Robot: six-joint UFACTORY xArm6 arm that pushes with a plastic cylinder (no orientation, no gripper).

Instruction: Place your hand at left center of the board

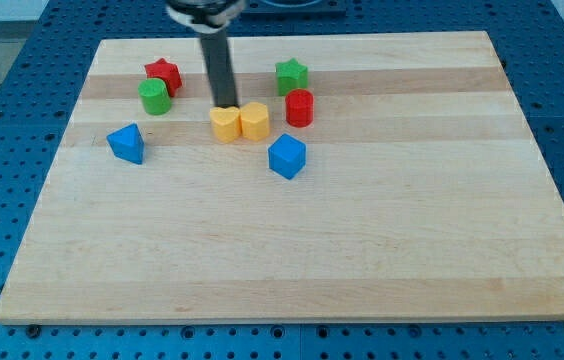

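My tip [224, 103] sits on the wooden board [362, 260] in its upper middle part, the bare dark rod holding nothing, its end right against the top edge of the yellow heart-shaped block [224, 124], at that block's 12 o'clock. Whether the two actually touch I cannot tell. A second yellow block [254, 120], shape hard to make out but roughly hexagonal, stands touching the first at its 3 o'clock.

From my tip, the red cylinder [300, 107] is at 3 o'clock, just beyond the yellow pair, and the green star [291, 75] is at about 2 o'clock, near the red cylinder and apart from it. The red star [163, 75] lies at about 10 o'clock, with the green cylinder [154, 97] just below it at my tip's 9 o'clock; those two look close or touching. The blue triangular block [126, 143] is at about 8 o'clock, well apart. The blue cube-like block [287, 156] is at about 4 o'clock, below the yellow pair.

The left centre of the board, toward 8 o'clock from my tip past the blue triangular block, is well away from my tip
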